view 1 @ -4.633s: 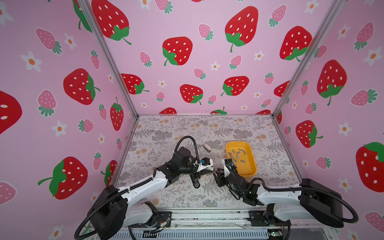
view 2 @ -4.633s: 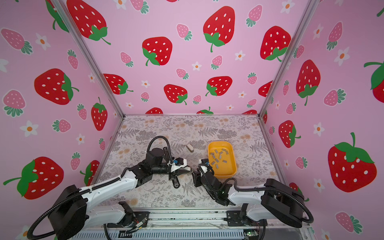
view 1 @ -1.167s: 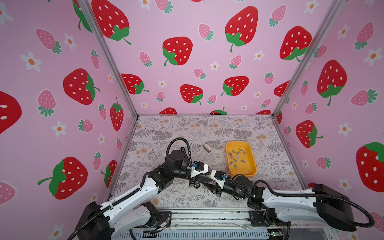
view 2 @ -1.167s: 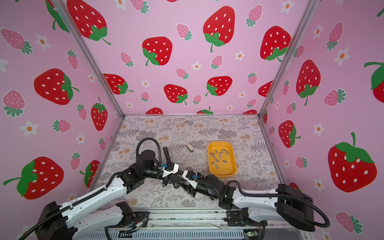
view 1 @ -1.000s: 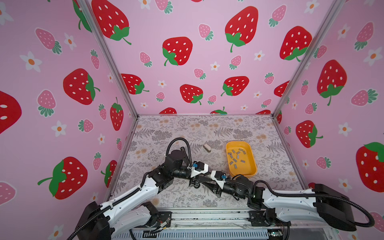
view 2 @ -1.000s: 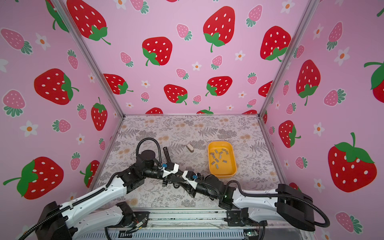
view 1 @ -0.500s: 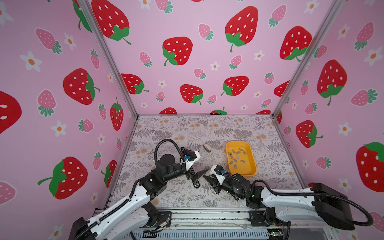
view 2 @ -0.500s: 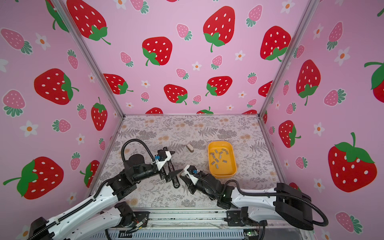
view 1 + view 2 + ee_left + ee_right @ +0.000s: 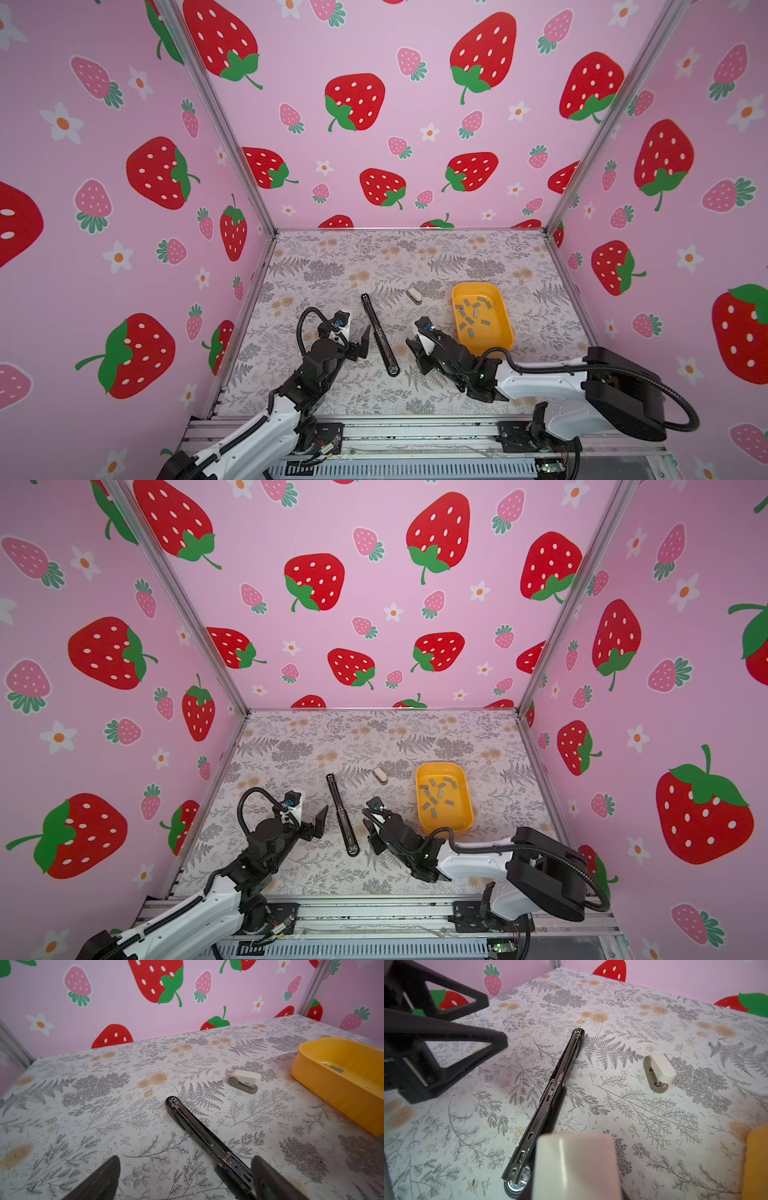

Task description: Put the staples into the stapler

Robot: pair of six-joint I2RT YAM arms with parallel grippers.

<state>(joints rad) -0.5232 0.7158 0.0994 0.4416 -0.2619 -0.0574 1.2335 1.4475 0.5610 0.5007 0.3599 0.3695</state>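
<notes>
The black stapler [image 9: 379,332] lies opened out flat on the table, its metal staple channel [image 9: 550,1088] facing up. My left gripper [image 9: 361,343] stands open just left of it with nothing held. In the left wrist view the stapler [image 9: 199,1132] runs close beside one of its fingers [image 9: 270,1180]. My right gripper [image 9: 411,347] is just right of the stapler's near end. In the right wrist view a blurred white block [image 9: 575,1167] hides its fingers. The staples [image 9: 471,313] lie loose in the yellow tray [image 9: 486,343].
A small white and grey mini stapler [image 9: 414,296] sits on the table between the black stapler's far end and the tray. Pink strawberry walls close in the left, back and right sides. A metal rail runs along the front edge.
Both grippers met at the stapler a second ago. The left one has opened, let go and drawn back left; the right one has stayed near the stapler. The stapler now lies alone, flat.
</notes>
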